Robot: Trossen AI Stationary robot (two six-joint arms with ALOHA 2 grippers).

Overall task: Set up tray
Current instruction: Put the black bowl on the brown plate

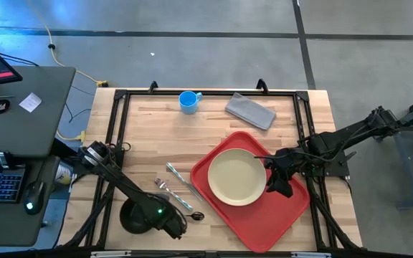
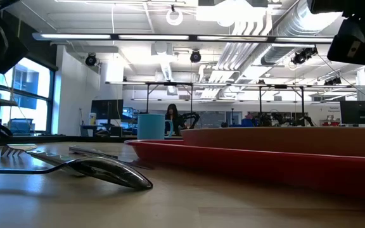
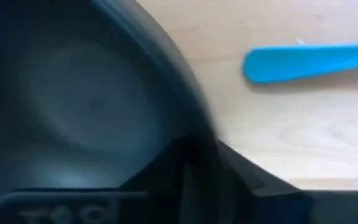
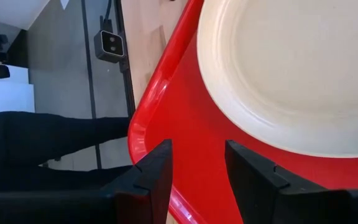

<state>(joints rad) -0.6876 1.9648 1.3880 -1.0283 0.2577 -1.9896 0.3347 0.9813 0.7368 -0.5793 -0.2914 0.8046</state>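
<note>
High view: glossy red rectangular tray [image 1: 290, 208] bears round matte beige plate [image 1: 236, 177].

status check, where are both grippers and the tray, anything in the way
Right gripper open over the tray beside the plate. Left gripper low by the black bowl, near cutlery. Nothing blocking tray.

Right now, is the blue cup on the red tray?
No. In the high view the blue cup stands on bare wood near the table's far edge, well apart from the tray, which carries only the plate.
</note>
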